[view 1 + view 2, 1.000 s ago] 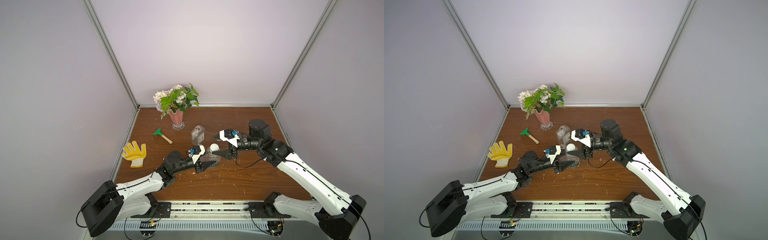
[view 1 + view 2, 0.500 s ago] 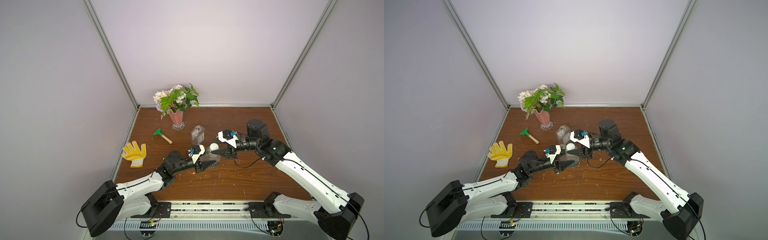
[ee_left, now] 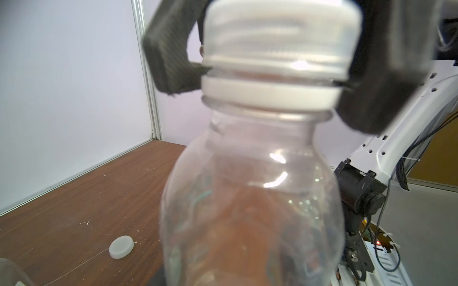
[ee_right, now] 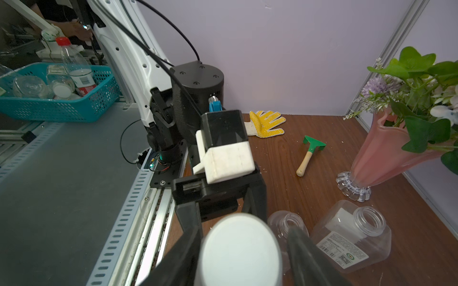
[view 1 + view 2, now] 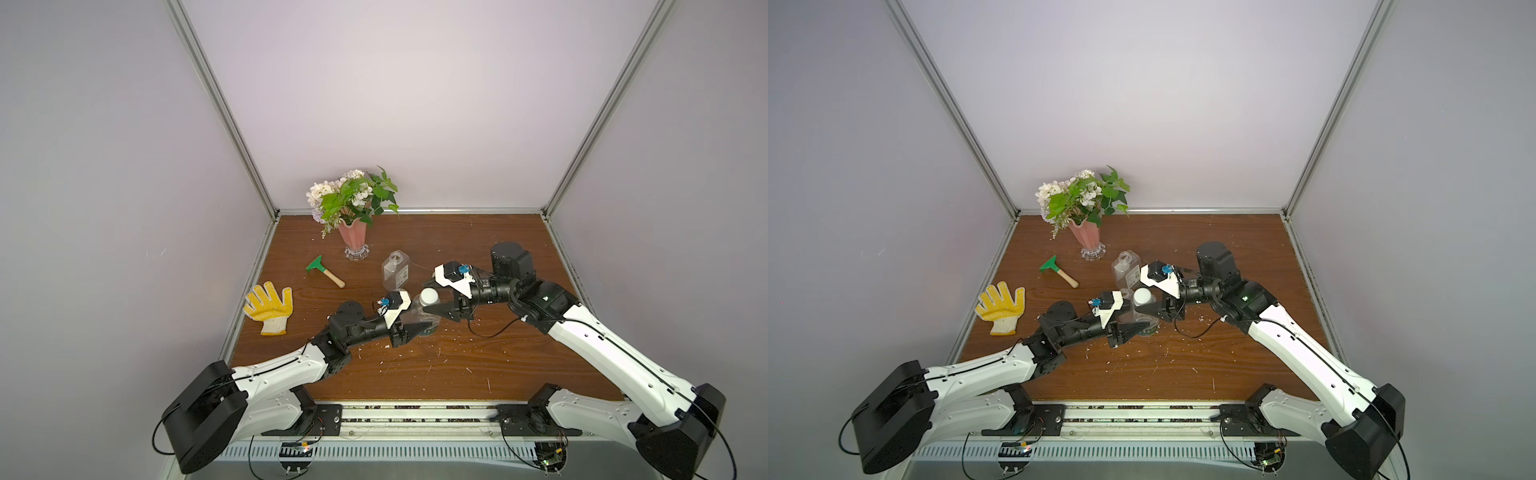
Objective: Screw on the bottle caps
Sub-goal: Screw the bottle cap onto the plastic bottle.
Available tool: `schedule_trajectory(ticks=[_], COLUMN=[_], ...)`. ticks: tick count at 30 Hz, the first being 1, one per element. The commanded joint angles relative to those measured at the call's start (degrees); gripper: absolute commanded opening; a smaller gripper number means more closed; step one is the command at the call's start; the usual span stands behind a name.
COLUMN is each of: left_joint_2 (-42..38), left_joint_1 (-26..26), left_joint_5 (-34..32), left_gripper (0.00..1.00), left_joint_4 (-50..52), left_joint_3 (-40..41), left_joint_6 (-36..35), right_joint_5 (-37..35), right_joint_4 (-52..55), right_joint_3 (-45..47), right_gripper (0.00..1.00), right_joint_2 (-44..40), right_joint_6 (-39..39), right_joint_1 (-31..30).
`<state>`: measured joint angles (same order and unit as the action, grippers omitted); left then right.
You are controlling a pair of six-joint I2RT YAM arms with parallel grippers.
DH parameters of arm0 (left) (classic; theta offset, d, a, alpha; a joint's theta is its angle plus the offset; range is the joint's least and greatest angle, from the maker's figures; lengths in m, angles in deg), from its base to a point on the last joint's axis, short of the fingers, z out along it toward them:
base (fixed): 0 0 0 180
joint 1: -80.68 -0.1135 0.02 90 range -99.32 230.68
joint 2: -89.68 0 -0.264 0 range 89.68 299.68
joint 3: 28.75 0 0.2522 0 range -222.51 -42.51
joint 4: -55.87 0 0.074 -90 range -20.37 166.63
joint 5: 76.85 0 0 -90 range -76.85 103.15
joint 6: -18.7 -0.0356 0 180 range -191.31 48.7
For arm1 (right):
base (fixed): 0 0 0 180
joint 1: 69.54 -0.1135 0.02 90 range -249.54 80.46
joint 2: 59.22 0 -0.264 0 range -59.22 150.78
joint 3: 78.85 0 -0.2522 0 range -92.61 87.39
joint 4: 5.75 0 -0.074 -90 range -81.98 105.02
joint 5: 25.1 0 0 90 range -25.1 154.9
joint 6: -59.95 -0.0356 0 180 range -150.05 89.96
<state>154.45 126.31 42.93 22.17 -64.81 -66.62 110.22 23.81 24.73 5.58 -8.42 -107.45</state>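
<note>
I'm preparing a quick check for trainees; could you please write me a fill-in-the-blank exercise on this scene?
1. The left gripper holds a clear ___.
2. The right gripper straddles its white ___.
3. The glove is coloured ___.
4. The pink vase holds ___.
Missing words: bottle; cap; yellow; flowers.

Clear glossy plastic bottle (image 3: 252,198) with smooth matt white plastic cap (image 3: 280,37), wood-grain tabletop (image 5: 415,374), knitted yellow cloth glove (image 5: 270,307), glossy pink vase (image 5: 353,237), wooden-handled green tool (image 5: 328,272)
</note>
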Motion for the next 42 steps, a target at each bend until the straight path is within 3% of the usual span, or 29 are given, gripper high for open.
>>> schedule_trajectory(ticks=[1, 15, 31, 42], left_joint_2=[0.3, 1.21, 1.09, -0.62], left_joint_1=[-0.51, -0.49, -0.56, -0.45], left_joint_5=[0.81, 1.04, 1.06, 0.42], left_gripper=[0.56, 0.56, 0.56, 0.56], left_joint_4=[-1.93, -2.24, -2.22, -2.54], left_joint_3=[-1.04, -1.01, -0.9, -1.16], left_joint_6=[-0.37, -0.12, -0.13, -0.75], right_joint_5=[0.25, 0.08, -1.36, -2.07], right_joint_4=[-1.26, -1.74, -0.87, -1.89], right_joint_3=[-1.6, -2.4, -1.78, 0.86], right_gripper=[0.68, 0.68, 0.45, 0.42], right_joint_2=[-1.82, -2.65, -1.94, -2.02], right_joint_6=[-0.21, 0.22, 0.57, -1.02], right_joint_1=[-0.23, -0.32, -0.25, -0.27])
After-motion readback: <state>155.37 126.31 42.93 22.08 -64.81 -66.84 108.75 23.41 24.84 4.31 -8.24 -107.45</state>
